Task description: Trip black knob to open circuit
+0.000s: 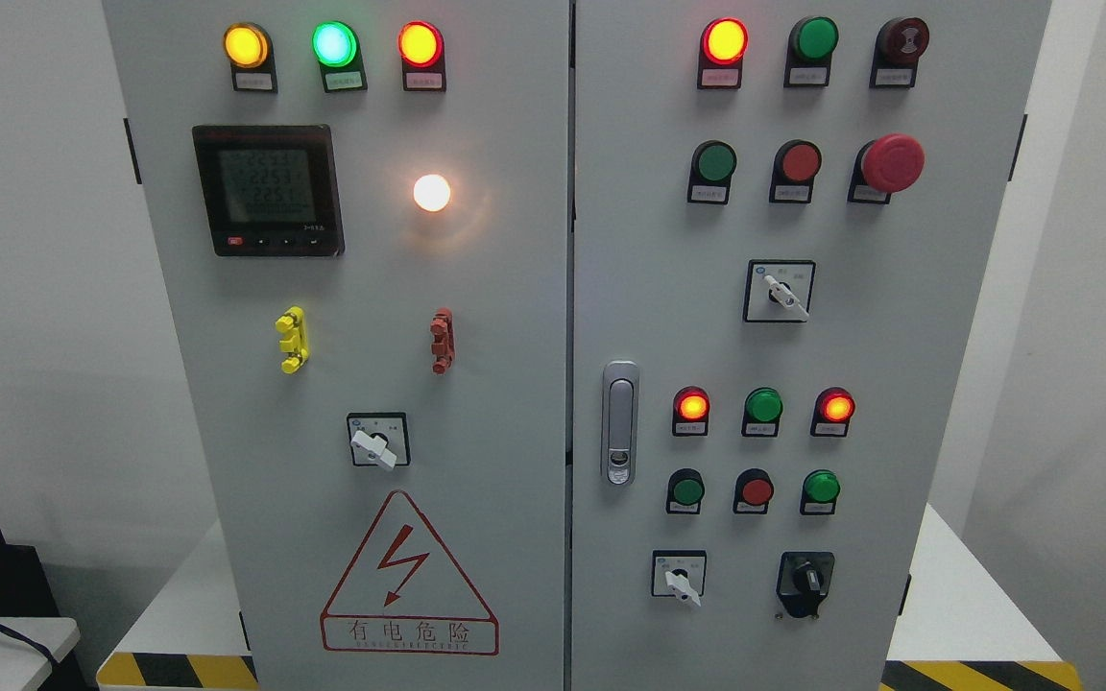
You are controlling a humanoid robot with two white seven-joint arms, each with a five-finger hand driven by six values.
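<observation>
A grey electrical cabinet (pixel 515 384) with two doors fills the head view. The black knob (pixel 806 578) sits low on the right door, its pointer roughly upright on a black square base. To its left is a white rotary switch (pixel 679 579). Neither of my hands nor any arm shows in the picture.
The right door carries lit red lamps (pixel 693 405), green and red push buttons, a red mushroom stop button (pixel 892 162), a white selector (pixel 781 293) and a chrome door handle (pixel 619 422). The left door has a meter (pixel 268 189), a lit white lamp (pixel 432 192) and a warning triangle (pixel 408 581).
</observation>
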